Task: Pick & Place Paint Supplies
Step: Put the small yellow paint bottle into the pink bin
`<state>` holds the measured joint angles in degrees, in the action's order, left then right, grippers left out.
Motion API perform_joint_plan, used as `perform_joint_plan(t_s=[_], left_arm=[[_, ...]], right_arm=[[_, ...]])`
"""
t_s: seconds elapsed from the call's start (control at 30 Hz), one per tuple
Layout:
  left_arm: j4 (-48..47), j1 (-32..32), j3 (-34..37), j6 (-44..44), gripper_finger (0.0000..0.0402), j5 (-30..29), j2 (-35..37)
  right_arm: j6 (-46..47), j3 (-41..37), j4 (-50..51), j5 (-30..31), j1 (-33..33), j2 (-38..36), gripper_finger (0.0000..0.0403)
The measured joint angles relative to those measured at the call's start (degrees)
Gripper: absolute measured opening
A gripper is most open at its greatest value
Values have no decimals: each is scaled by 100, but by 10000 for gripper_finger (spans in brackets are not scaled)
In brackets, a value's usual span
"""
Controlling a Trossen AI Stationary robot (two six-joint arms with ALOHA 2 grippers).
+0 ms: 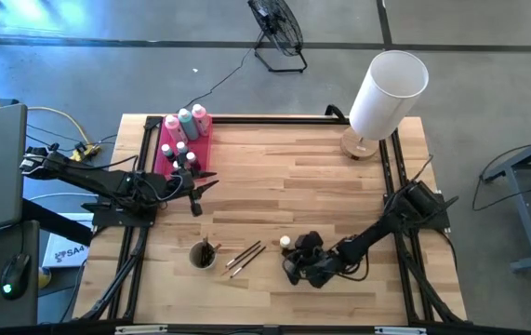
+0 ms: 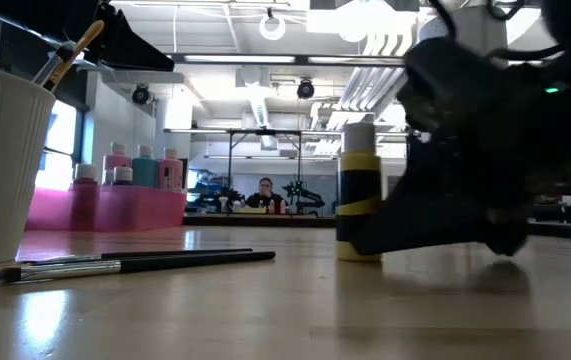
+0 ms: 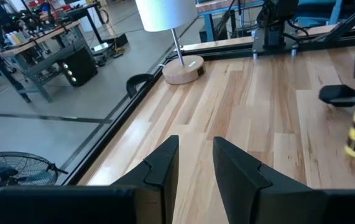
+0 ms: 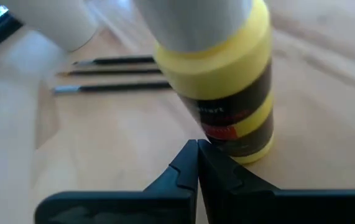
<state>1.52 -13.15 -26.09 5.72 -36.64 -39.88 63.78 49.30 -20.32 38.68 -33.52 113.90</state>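
Bright overhead ceiling lights (image 2: 273, 25) lit the scene evenly. Glare sheened the table (image 2: 265, 310); the near yellow bottle (image 4: 217, 81) was blurred, and shadows stayed soft.

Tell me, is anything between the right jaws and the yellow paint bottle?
Nothing visible stands between them. The right gripper, jaws shut, sits directly beside the upright yellow paint bottle on the table. The three brushes and the white cup lie on the bottle's far side.
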Motion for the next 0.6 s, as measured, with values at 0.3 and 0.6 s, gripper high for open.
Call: perform_joint_plan(t_s=[0.3,0.6], left_arm=[[-4,0,0,0,95,0,0],[-9,0,0,-1,95,-1,0]], right_arm=[[-966,0,4,-46,673,1,2],[-2044,-7,-4,-291,1334,1,2]])
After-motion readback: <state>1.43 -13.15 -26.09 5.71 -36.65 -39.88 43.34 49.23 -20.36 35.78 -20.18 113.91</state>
